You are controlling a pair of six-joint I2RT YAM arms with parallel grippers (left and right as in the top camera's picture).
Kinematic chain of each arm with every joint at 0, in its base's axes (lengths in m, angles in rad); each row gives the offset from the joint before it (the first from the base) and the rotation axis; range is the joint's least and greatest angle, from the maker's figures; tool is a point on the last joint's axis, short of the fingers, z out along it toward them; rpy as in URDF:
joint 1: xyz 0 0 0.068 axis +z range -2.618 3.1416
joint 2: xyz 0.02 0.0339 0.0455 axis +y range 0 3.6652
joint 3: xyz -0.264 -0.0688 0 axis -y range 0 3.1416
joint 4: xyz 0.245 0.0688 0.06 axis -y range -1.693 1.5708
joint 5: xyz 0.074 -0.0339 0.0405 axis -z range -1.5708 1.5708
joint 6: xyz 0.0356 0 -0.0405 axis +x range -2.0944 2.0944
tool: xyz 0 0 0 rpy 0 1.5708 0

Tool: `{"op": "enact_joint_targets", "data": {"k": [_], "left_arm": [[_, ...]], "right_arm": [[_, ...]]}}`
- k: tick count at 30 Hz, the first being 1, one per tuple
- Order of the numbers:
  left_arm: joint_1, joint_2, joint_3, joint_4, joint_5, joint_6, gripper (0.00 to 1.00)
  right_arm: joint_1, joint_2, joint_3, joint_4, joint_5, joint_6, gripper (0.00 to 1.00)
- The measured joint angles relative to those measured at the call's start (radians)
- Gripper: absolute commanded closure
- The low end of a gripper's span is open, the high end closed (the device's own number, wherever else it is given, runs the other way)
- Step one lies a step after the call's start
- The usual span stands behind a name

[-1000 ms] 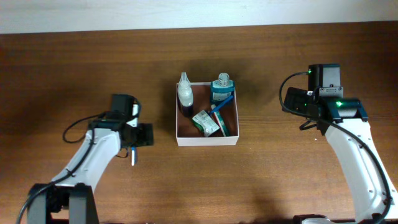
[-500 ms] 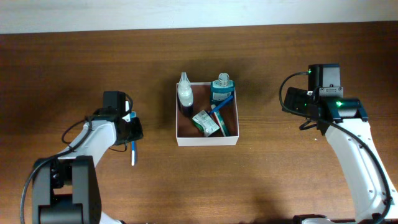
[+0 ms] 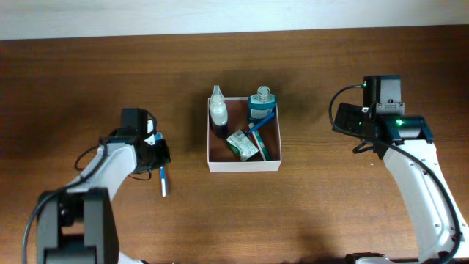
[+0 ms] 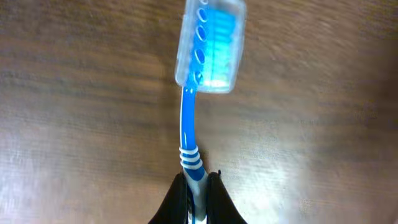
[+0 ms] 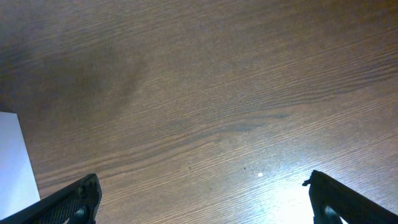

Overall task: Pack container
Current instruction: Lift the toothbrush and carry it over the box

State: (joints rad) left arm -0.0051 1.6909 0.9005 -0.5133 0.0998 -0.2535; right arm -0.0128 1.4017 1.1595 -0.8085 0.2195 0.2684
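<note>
Blue plastic toothbrush [image 4: 188,137] with a clear cap over its bristles is pinched near the middle of its length by the left gripper [image 4: 198,186], whose jaws press tight against both sides of the handle. From overhead, the brush points toward the front edge of the brown wooden bench [image 3: 308,213], left of and apart from the shallow square white-walled container [image 3: 244,166] at the bench's middle. Inside the container, a white squeeze bottle [image 3: 218,110] leans over the back left wall, a teal bottle [image 3: 261,105] sits at the back right corner, and a green-and-white packet [image 3: 243,144] lies near the front. The right gripper [image 5: 205,199] hangs over bare wood to the container's right, jaws spread wide and holding nothing.
</note>
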Motion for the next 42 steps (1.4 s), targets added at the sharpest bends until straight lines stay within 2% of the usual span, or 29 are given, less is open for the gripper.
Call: {"op": "enact_joint_targets", "data": {"k": [7, 13, 20, 24, 28, 34, 42], "left_arm": [[-0.007, -0.349, -0.009, 0.018, 0.145, 0.107, 1.0], [-0.098, -0.599, -0.008, 0.031, 0.278, 0.342, 1.0], [-0.308, -0.629, -0.009, 0.115, 0.328, 0.639, 1.0], [-0.415, -0.562, -0.008, 0.247, 0.339, 0.73, 1.0], [-0.465, -0.443, -0.008, 0.374, 0.34, 0.743, 0.99], [-0.471, -0.259, -0.009, 0.511, 0.318, 0.657, 0.99], [-0.471, -0.185, -0.009, 0.506, 0.259, 0.575, 1.0]], "right_arm": [[0.0, 0.0, 0.0, 0.0, 0.0, 0.0, 0.01], [0.0, 0.0, 0.0, 0.0, 0.0, 0.0, 0.01], [0.0, 0.0, 0.0, 0.0, 0.0, 0.0, 0.01], [0.0, 0.0, 0.0, 0.0, 0.0, 0.0, 0.01], [0.0, 0.0, 0.0, 0.0, 0.0, 0.0, 0.01], [0.0, 0.0, 0.0, 0.0, 0.0, 0.0, 0.01], [0.0, 0.0, 0.0, 0.0, 0.0, 0.0, 0.01]]}}
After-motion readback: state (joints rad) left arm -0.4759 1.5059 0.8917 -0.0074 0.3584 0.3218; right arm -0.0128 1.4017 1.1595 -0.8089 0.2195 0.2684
